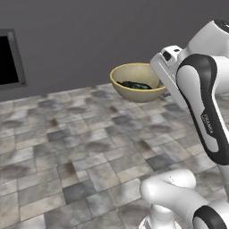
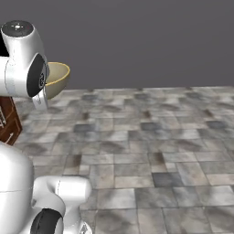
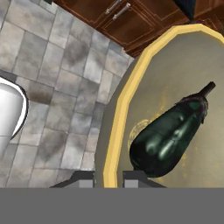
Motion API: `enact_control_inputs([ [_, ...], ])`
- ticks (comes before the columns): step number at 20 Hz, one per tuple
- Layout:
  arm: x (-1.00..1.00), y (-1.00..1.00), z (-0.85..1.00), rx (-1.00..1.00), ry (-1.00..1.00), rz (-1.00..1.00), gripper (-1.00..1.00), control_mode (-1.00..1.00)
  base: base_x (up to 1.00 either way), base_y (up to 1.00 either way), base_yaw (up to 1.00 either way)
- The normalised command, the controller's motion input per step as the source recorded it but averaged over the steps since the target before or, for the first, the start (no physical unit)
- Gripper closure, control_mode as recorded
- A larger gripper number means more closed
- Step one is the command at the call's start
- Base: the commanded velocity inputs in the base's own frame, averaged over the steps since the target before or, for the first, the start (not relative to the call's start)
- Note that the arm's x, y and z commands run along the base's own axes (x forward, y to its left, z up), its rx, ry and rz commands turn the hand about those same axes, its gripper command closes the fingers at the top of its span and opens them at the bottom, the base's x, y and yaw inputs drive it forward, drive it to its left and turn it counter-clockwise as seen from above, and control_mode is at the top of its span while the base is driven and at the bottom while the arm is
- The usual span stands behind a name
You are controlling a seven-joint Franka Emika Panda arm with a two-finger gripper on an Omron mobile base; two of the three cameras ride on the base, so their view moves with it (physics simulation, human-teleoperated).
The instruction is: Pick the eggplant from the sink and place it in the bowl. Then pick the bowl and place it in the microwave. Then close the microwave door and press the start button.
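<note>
Gripper (image 3: 109,180) was clamped on the bowl (image 1: 136,82) rim, one finger inside, one outside, holding it in mid-air above the tiled floor (image 1: 80,152). Eggplant (image 3: 169,137) lay inside the bowl. Wooden cabinet doors (image 3: 131,19) stood beyond, w/ the microwave (image 1: 10,58) at far left.

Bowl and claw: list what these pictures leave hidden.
- Bowl: right rim hidden behind the arm, left base view.
- Bowl, hand view: cut off by the bottom and right edges.
- Claw: fingertips barely show astride the bowl rim, hand view.
- Eggplant: its underside.
</note>
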Motion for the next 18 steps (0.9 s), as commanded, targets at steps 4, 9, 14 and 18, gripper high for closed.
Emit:
enact_control_inputs([
  [4,0.00,0.00,0.00,0.00,0.00,0.00,1.00,1.00,1.00,-0.30,0.09],
  [9,0.00,0.00,0.00,0.00,0.00,0.00,1.00,1.00,1.00,-0.37,0.11],
  [14,0.00,0.00,0.00,0.00,0.00,0.00,1.00,1.00,1.00,-0.39,0.14],
  [18,0.00,0.00,0.00,0.00,0.00,0.00,1.00,1.00,1.00,-0.32,0.24],
])
